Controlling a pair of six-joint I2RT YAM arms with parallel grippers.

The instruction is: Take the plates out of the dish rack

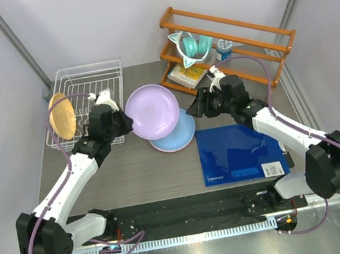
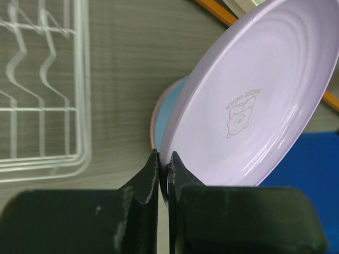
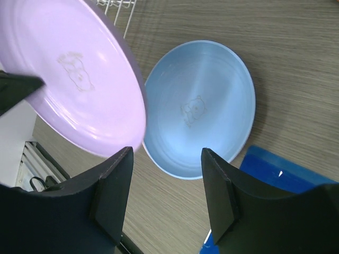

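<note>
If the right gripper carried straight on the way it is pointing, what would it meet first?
Probably the rim of the lavender plate, which the left gripper holds tilted in the air. The blue plate lies lower; a steeper path might reach it instead.

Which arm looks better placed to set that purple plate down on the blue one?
Left. The left gripper is shut on the rim of the purple plate, which tilts just above the blue plate. The right gripper hangs open, holding nothing.
</note>
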